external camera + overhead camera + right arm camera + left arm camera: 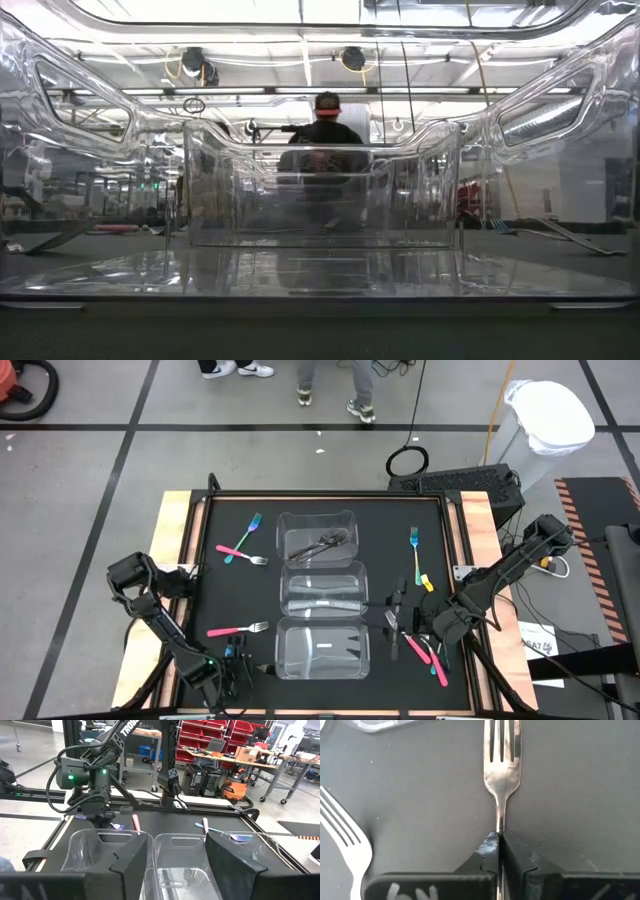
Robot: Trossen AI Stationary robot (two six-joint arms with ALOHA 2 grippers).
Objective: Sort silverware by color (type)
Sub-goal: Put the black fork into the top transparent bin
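Nearest the left wrist camera, the left gripper (499,851) is pressing its two dark fingers (485,852) together on the thin neck of a silver fork (501,762), which is lying flat on the black table mat (420,810) with its tines pointing away from the gripper. A second fork's tines (342,832) are lying just beside it on the mat. From above, the left gripper (232,657) is sitting at the near left of the table, beside the nearest of three clear plastic containers (321,600) that are standing in a row down the middle of the mat. A pink-handled fork (238,629) is lying near that gripper. Farther back on the left, a pink fork (240,554) and a teal fork (243,538) are lying crossed. Dark grey forks (322,544) are resting in the farthest container. The right gripper (405,615) is hovering over the right side of the mat, its fingers standing apart and holding nothing, above a cluster of pink forks (425,652). A fork with a blue and yellow handle (419,558) is lying farther back on the right. Beyond the table, a person's feet (330,398) are showing on the floor, and a white bin (545,420) is standing at the far right.
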